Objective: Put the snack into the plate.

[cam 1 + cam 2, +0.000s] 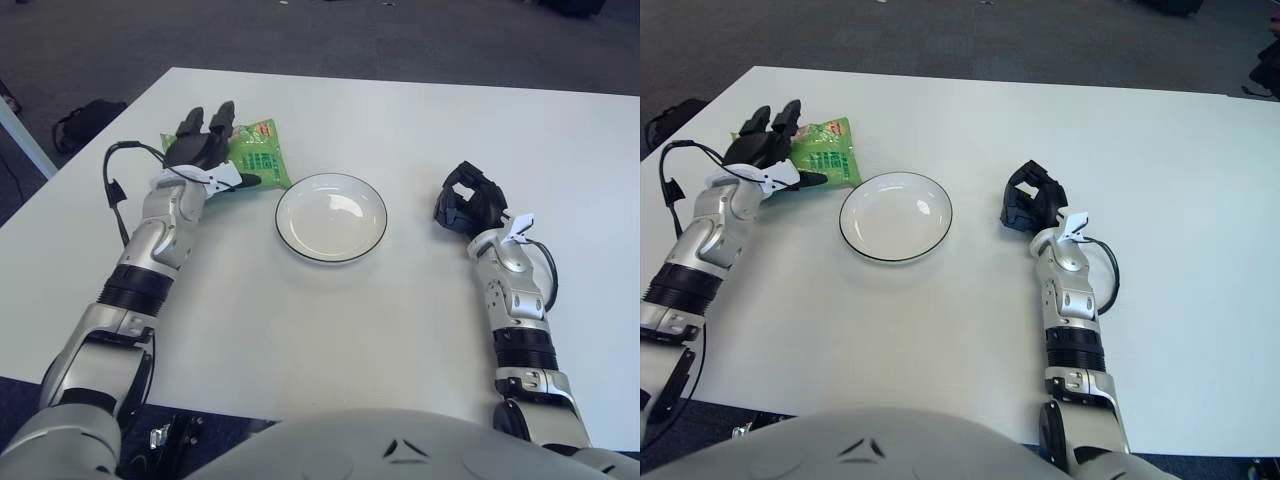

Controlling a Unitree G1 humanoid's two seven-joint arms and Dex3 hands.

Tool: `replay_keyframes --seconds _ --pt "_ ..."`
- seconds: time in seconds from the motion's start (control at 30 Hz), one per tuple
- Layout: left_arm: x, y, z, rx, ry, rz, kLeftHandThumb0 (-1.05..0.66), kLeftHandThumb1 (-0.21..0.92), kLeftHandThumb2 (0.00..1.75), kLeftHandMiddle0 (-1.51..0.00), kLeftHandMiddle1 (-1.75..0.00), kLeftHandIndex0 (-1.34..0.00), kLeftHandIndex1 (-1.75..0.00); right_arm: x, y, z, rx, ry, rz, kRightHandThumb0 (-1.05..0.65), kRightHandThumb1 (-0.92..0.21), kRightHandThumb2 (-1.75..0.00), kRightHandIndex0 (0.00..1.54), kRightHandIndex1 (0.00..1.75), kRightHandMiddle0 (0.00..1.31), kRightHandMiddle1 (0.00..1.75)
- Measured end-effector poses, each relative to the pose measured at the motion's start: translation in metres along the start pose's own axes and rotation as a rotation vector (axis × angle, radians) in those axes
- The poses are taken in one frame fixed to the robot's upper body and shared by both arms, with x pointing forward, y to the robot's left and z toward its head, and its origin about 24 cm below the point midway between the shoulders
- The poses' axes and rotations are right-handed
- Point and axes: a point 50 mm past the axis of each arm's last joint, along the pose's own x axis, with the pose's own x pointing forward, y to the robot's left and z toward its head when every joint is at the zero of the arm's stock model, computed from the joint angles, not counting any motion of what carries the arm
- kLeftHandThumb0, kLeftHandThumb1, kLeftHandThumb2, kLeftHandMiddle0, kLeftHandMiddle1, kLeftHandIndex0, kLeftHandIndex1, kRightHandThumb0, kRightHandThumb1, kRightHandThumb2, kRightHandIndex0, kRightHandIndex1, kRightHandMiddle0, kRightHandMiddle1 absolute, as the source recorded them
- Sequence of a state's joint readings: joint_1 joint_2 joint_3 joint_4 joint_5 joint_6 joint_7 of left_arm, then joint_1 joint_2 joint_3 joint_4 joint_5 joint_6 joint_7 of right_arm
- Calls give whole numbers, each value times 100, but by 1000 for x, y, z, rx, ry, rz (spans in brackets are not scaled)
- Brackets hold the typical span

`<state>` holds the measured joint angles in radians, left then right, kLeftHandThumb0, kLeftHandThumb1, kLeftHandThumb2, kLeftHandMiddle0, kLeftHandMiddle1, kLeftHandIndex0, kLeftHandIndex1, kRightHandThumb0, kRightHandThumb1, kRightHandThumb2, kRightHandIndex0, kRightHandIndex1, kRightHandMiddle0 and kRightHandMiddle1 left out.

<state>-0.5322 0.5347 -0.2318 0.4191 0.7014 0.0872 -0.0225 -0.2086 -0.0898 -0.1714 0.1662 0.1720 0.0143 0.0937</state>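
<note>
The left hand point(203, 150) covers the left edge of the green snack packet point(259, 154), fingers spread over it; whether they grip cannot be told. The packet lies flat at the white plate's point(331, 217) ten o'clock, long axis left to right. The right hand point(468, 199), fingers curled, empty, shows at the plate's three o'clock.
</note>
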Motion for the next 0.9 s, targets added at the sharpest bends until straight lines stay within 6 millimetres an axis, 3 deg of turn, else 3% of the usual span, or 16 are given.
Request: replay_keyframes --seconds 0.6,0.87,0.9 --pt "31 -24 -15 125 110 -21 -100 89 9 0 0 -3 -3 -1 0 0 0 3 3 -48 -32 -131 95 175 61 175" --pt "35 -27 -15 175 93 -56 -96 91 11 -4 -2 0 -26 -2 0 0 -1 7 3 -48 -33 -130 95 175 60 175" --pt "35 -27 -15 179 91 -62 -96 91 11 -6 -13 0 -29 -2 0 0 -1 8 3 -48 -33 -130 95 175 60 175"
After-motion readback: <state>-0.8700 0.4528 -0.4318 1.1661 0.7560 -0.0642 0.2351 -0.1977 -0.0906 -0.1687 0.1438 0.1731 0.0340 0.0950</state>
